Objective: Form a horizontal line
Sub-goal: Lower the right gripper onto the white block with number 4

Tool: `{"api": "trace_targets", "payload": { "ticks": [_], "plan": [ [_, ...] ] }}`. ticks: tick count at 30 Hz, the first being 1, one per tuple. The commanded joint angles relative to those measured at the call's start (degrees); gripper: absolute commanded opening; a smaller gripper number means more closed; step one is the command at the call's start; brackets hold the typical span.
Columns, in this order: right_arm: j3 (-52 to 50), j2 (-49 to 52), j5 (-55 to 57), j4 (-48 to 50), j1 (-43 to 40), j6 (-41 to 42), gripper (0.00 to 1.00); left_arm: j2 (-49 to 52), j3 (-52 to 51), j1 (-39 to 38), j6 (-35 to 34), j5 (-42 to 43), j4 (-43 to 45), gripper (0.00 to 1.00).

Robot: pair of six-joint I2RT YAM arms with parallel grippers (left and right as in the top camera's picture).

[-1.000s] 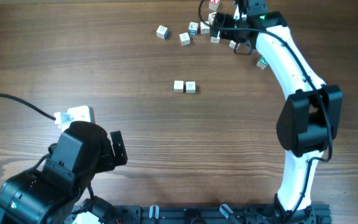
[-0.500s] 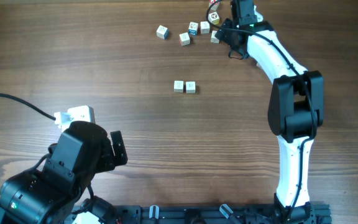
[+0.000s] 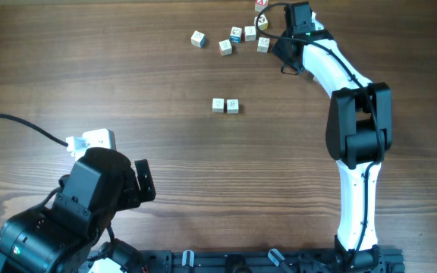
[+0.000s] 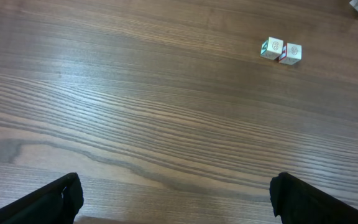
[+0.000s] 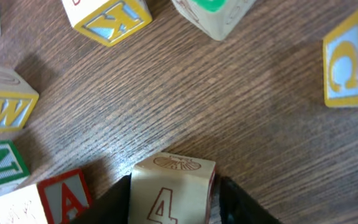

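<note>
Your right gripper (image 5: 174, 198) is narrowed onto the cube marked 4 (image 5: 169, 186). Its jaws look to be touching both side faces, and the cube sits on the table (image 3: 127, 76). Confirm the squeeze is square on those faces before you lift; a corner pinch would likely let the cube twist. The red A cube (image 5: 61, 198) lies just beside the left-hand jaw, so raise straight up so as not to drag it along. The other loose cubes lie ahead of the jaws, apart from them.

The line (image 3: 224, 105) so far is two cubes side by side, well apart from the right jaws and back toward the robot. Carry the 4 cube there and come down at one end of the pair, level with it. Keep the jaws on the faces that won't meet the neighbour, then release once the edges touch.

Your left gripper (image 4: 176, 199) is spread fully wide and holds nothing. The line sits well ahead of it and to its right, so leave it parked.
</note>
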Motion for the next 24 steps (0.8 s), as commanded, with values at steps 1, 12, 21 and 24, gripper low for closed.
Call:
{"api": "trace_targets", "payload": {
  "ticks": [1, 12, 21, 24],
  "plan": [
    [0.9, 2.4, 0.9, -1.6, -0.2, -2.6, 0.32, -0.1, -0.2, 0.3, -1.0, 0.3, 0.1, 1.0],
    [4.4, -1.4, 1.5, -19.2, 4.1, -2.4, 0.15, -0.1, -0.2, 0.3, -1.0, 0.3, 0.1, 1.0],
    [4.4, -1.7, 3.0, -29.2, 10.4, 5.9, 0.15, -0.1, -0.2, 0.3, -1.0, 0.3, 0.1, 1.0],
    [4.4, -1.7, 1.6, -31.9, 11.9, 5.9, 0.14, -0.1, -0.2, 0.3, -1.0, 0.3, 0.1, 1.0]
  ]
}}
